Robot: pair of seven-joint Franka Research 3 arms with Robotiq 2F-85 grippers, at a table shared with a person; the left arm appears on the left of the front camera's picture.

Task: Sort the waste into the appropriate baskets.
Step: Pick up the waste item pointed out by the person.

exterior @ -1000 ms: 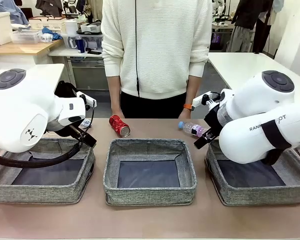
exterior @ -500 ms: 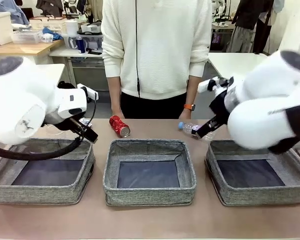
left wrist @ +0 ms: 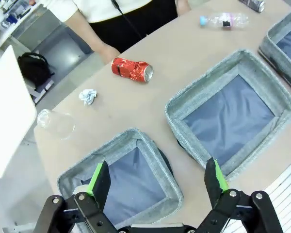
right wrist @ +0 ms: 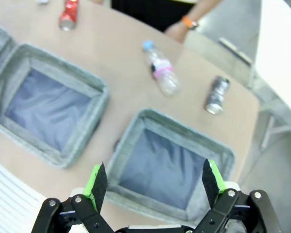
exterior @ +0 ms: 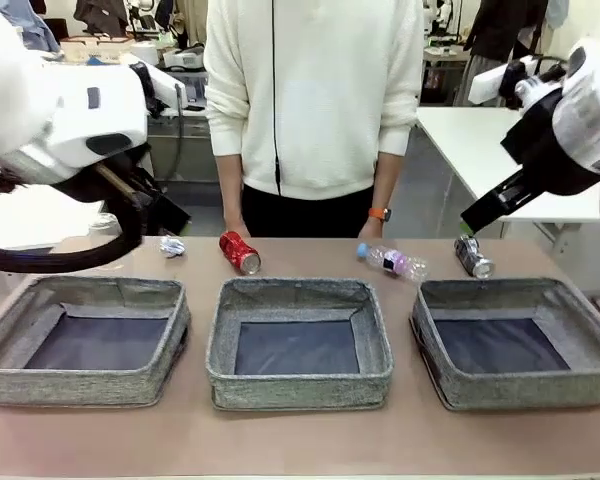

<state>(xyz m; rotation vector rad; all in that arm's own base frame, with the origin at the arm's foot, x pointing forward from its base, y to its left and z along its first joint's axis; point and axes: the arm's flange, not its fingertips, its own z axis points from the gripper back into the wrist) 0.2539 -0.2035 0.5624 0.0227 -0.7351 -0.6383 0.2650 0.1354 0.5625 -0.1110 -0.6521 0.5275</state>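
Three grey woven baskets stand in a row: left [exterior: 80, 290], middle [exterior: 300, 290], right [exterior: 520, 292], all with bare dark bottoms. Behind them on the table lie a white paper wad [exterior: 172, 246], a red can [exterior: 239, 252], a clear blue-capped bottle [exterior: 392, 261] and a dark can [exterior: 474, 257]. A clear plastic cup [left wrist: 56, 124] lies near the table's left end. My left gripper [left wrist: 156, 174] hangs open high above the left basket [left wrist: 131, 136]. High over the right basket [right wrist: 184, 126], my right gripper [right wrist: 154, 177] is open too. Neither holds anything.
A person in a white sweater stands at the far edge, hands resting near the red can and the bottle [right wrist: 160, 73]. Both white arms are raised at the picture's sides. A white table [exterior: 480, 130] stands behind on the right.
Both arms have lifted up and outward from just over the outer baskets, uncovering the paper wad and the dark can. The grippers stayed open; the waste has not moved.
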